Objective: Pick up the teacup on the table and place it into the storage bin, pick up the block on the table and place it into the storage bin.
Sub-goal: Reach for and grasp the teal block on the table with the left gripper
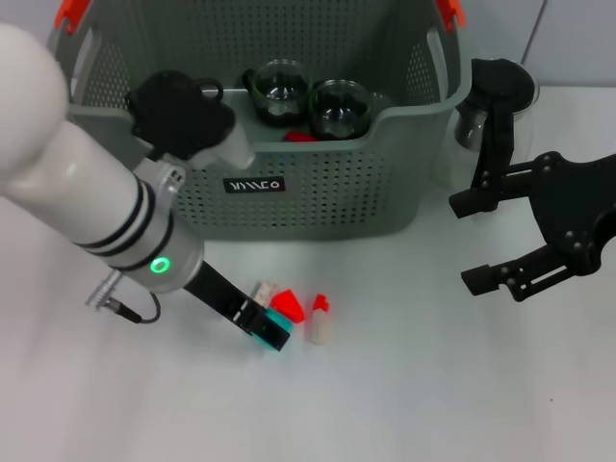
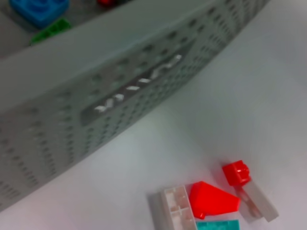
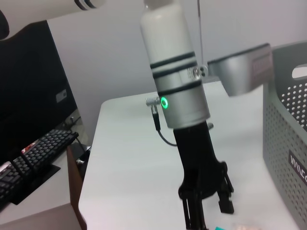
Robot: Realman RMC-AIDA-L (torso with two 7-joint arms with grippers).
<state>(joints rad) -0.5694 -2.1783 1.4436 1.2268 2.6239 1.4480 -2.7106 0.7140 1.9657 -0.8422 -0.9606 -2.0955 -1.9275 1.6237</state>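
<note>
several small blocks (image 1: 289, 316) lie in a tight cluster on the white desk (image 1: 404, 385), just in front of the storage bin (image 1: 318, 192): a red wedge, a teal piece, a pale translucent brick and a whitish bar capped with a red stud. the left end effector (image 1: 265, 327) is down among them, its dark fingers at the teal and clear pieces; whether it has clenched on one or sits released around them, i cannot tell. the left wrist view looks straight down on the same cluster (image 2: 211, 206), with the bin's wall just beyond.

two glass teacups (image 1: 308, 96) already sit inside the bin, dark-tinted and rounded, beside a red scrap, so the cup half looks done and the block step seems to be in hand. the next move likely calls for a firm pinch on one single piece without dragging its neighbours, then a lift high enough to clear the bin's front rim.

the blocks are hard, glossy moulded plastic with sharp edges and studs, light and prone to sliding on the smooth desk. the bin is grey-green plastic, perforated in a fine grid, with a small black label on the front and orange clips at the handles.

the right end effector (image 1: 496, 241) hangs released, fingers spread, off to the bin's right side, near a clear glass jar with a dark lid (image 1: 496, 91).
</note>
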